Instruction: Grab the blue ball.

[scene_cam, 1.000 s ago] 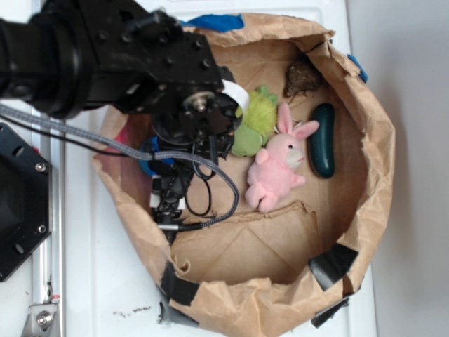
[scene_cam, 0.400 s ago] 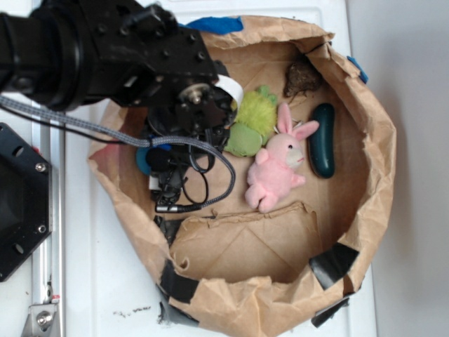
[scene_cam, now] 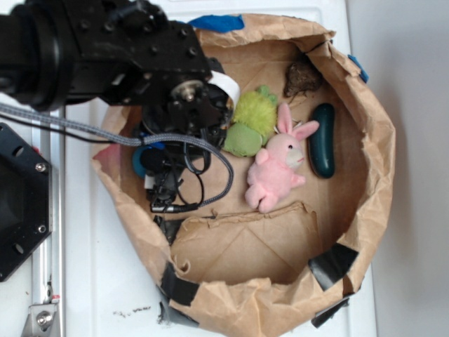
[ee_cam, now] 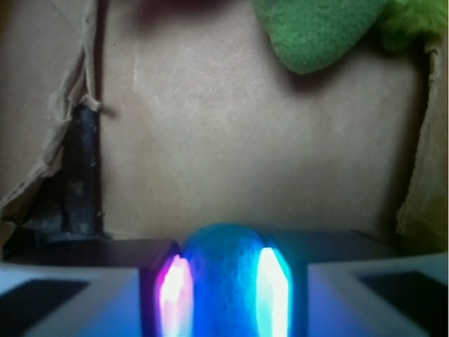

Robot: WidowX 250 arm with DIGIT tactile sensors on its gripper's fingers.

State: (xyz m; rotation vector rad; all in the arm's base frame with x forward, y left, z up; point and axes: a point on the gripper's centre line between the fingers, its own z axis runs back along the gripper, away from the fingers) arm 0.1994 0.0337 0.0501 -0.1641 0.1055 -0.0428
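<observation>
In the wrist view, the blue ball (ee_cam: 228, 270) sits at the bottom edge of the frame between the two fingers (ee_cam: 158, 295), which press against its left and right sides. Bright glare, pink on the left and cyan on the right, marks the lines where the pads meet its dimpled surface. The gripper (ee_cam: 226, 298) is closed on the ball.

Beyond the ball lies the bare brown paper floor of the bag (ee_cam: 231, 147). A strip of black tape (ee_cam: 83, 172) runs down a fold at the left, and part of the green plush (ee_cam: 319, 31) reaches in from the top right, well apart from the ball.

From the exterior view, the black arm (scene_cam: 105, 53) reaches into the left part of the open paper bag (scene_cam: 375, 140). Only a sliver of the blue ball (scene_cam: 138, 160) shows at the left edge of the gripper (scene_cam: 163, 175), near the bag's left wall. Just right of the arm lies the green plush (scene_cam: 249, 123), touching the pink rabbit (scene_cam: 277, 165) beside it. A dark green cucumber toy (scene_cam: 323, 139) lies right of the rabbit, and a brown clump (scene_cam: 303, 76) sits near the bag's upper wall. Blue tape (scene_cam: 216, 22) shows on the bag's top rim.
</observation>
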